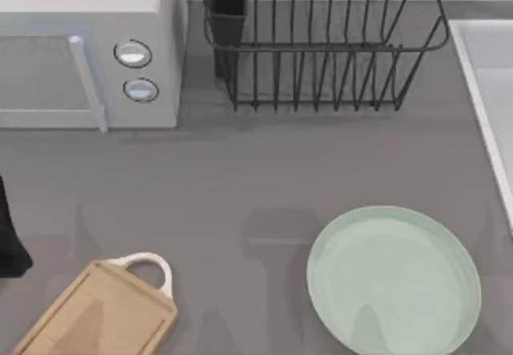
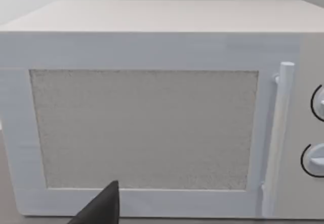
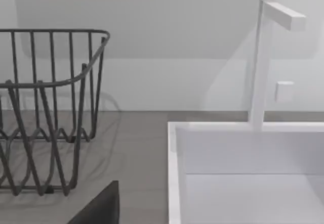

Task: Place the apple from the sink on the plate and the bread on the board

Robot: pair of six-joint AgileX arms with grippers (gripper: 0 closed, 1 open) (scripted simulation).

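The pale mint-green plate (image 1: 394, 279) lies at the table's front right. At the front left, the tan board (image 1: 100, 315) lies at a slant, its white loop handle pointing toward the back. Along the right edge runs the sink's light rim (image 1: 481, 106), and its white wall (image 3: 174, 173) is close in the right wrist view. The apple and the bread are out of view. A dark piece of my left arm (image 1: 10, 235) sits at the table's left edge. A dark tip of my left gripper (image 2: 101, 209) faces the microwave door. My right gripper's dark tip (image 3: 101, 206) hangs near the sink's corner.
A white microwave (image 1: 88, 50) stands at the back left, its handle and two knobs toward the middle. A black wire dish rack (image 1: 321, 42) stands at the back centre. A white faucet (image 3: 260, 62) rises behind the sink. Bare grey tabletop lies between board and plate.
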